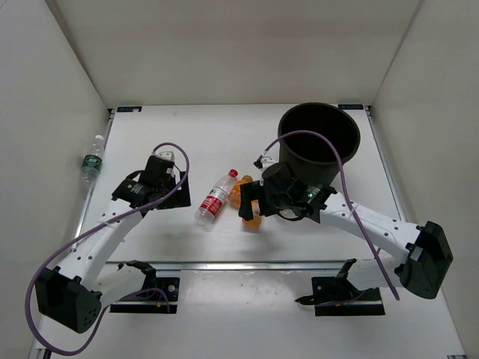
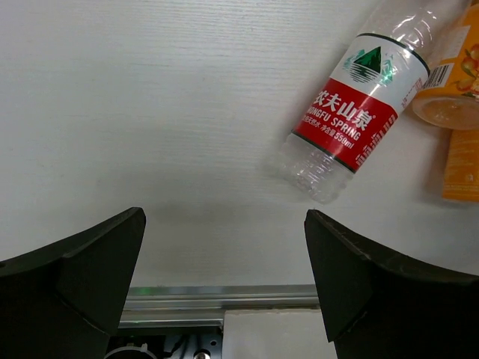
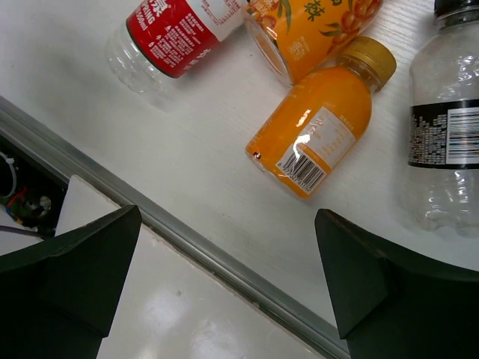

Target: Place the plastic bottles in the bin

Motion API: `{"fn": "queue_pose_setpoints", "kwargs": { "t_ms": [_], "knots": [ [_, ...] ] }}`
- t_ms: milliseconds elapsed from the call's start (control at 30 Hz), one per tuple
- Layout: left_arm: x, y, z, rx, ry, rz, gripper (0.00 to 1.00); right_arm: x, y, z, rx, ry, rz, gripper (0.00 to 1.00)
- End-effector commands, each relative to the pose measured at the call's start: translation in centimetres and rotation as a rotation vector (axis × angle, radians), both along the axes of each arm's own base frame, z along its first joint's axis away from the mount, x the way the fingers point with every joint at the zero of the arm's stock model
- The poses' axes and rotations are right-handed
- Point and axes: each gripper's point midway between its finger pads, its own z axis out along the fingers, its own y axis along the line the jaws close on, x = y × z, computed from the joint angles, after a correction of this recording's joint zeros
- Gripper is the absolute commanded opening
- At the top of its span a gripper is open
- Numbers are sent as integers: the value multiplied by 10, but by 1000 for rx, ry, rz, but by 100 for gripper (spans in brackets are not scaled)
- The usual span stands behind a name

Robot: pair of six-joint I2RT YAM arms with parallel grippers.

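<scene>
We judged the task barely started: left gripper (image 2: 224,277) and right gripper (image 3: 228,277) gaped empty, the red-label bottle (image 1: 213,200) and orange bottle (image 3: 314,138) lay near the middle, the green-label bottle (image 1: 91,163) far left, none visibly in the bin (image 1: 322,127).

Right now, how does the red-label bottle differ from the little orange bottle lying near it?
The red-label bottle is clear and see-through; the little orange bottle is solid orange. The red-label bottle wears a red wrap, the little orange bottle a white barcode patch. Both lie on their sides on the table.
</scene>
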Motion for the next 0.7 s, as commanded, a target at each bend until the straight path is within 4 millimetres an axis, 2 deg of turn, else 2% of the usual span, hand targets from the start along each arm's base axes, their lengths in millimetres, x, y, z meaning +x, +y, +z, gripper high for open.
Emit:
{"fn": "queue_pose_setpoints", "kwargs": {
  "t_ms": [0,67,167,233,367,433,500,533,667],
  "knots": [
    [0,-5,5,-2,-9,-40,99,6,8,30,138,-73,-15,99],
    [1,1,10,13,-30,-23,99,5,10,36,169,-123,12,99],
    [-5,6,15,-10,-36,4,99,9,5,40,116,-177,-1,99],
    [-8,1,12,-29,-42,-25,99,10,5,36,77,-181,1,99],
    [-7,-5,2,-18,-40,-53,99,15,5,12,-32,-152,-51,99],
    [-5,-10,-4,-16,-30,-73,99,24,5,-2,-88,-115,-100,99],
    [0,-14,-2,-25,-38,-88,98,32,3,-10,-117,-82,-136,98],
    [3,-16,-1,-25,-37,-95,99,32,-2,-25,-160,-42,-184,97],
    [7,-14,3,-15,-56,-90,98,45,1,-29,-200,-71,-265,99]
  ]
}}
